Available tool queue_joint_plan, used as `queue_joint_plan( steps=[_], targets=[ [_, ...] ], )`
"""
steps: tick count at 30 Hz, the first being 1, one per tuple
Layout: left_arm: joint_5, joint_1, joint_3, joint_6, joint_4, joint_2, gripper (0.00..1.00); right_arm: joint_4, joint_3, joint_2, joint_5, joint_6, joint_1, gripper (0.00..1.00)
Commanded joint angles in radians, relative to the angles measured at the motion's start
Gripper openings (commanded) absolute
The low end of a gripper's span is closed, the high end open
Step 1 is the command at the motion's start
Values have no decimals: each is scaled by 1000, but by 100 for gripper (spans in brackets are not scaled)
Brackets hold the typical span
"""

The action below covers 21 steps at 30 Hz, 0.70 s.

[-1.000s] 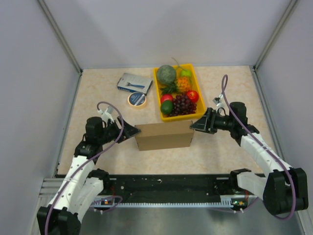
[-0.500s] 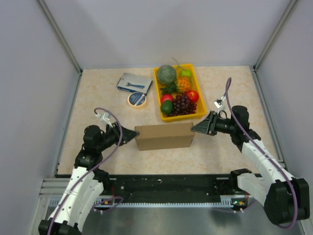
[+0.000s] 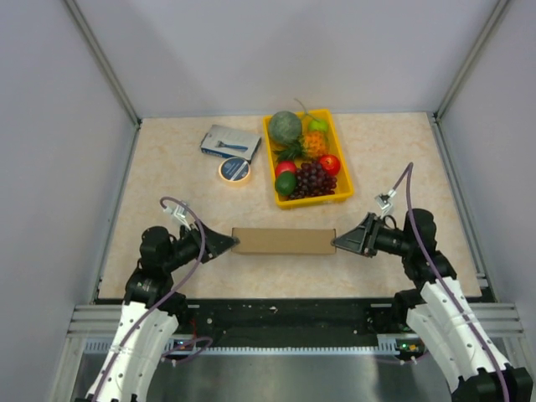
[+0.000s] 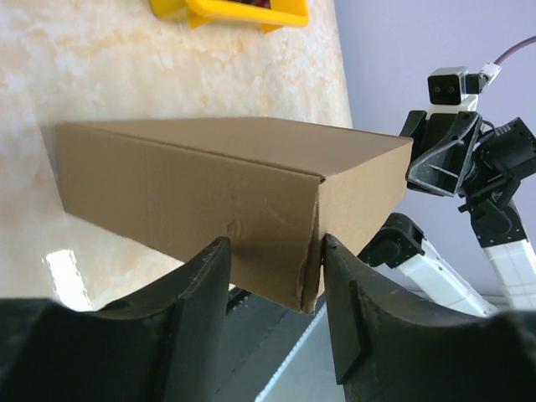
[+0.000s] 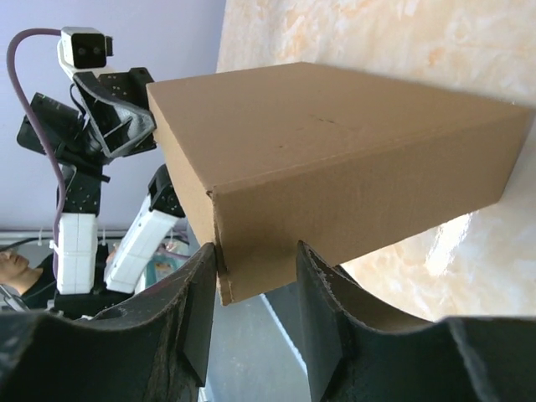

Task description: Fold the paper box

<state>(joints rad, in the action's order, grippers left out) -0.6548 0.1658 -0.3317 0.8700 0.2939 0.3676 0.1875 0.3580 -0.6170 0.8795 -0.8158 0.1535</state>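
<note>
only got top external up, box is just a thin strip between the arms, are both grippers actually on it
Observer: On the left, yes. The left wrist view shows the left gripper with a finger on each side of the paper box, near its corner.
Operator: and the right
Observer: The right gripper straddles the box's near corner, pressed against the cardboard on both sides.
Operator: any damage
Observer: A small dent shows on the cardboard face between the left gripper's jaws.

Between left end effector point(image 3: 232, 242) and right end effector point(image 3: 337, 243), the paper box point(image 3: 283, 240); fruit tray point(image 3: 344, 167) behind it.
</note>
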Motion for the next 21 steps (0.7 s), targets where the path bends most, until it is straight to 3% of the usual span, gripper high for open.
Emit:
queue_joint_plan(
  steps=[1,10,14,21],
  targets=[
    [24,-9,65,-32,286,8,52,256,-57,29,-86,44,-17,41],
    [53,-8,56,-52,410,-36,48,412,-38,92,-74,95,-17,41],
    [70,-8,63,-94,467,-32,48,525,-24,109,-137,104,-16,41],
    [70,-9,15,-65,311,36,54,443,64,-41,-206,171,-16,42]
  ],
)
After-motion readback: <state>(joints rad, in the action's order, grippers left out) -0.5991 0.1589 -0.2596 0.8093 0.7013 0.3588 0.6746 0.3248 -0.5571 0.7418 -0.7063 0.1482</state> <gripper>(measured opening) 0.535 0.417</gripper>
